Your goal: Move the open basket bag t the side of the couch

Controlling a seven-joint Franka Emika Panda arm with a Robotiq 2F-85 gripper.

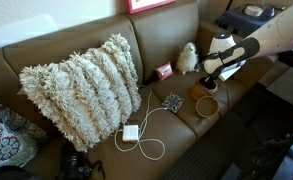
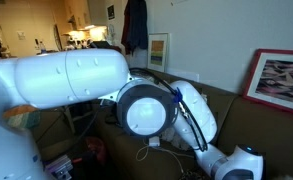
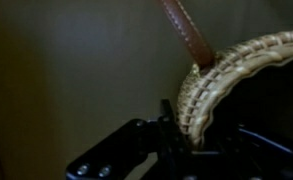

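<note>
1. In an exterior view, the open basket bag [image 1: 204, 104] sits just under the tool [image 1: 208, 88], on the couch [image 1: 76, 45].
2. In an exterior view, the arm [image 2: 76, 80] hides the grip.
3. Wrist view: the tool [image 3: 181, 135] is pinched shut on the open basket bag [image 3: 234, 62] by its thin edge only. It might slip out when lifted.

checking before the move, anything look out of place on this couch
A white charger and its cable sprawl in loose loops on the couch seat, between the shaggy pillow and the woven basket. Stray clutter; nothing looks spilled or broken.
</note>
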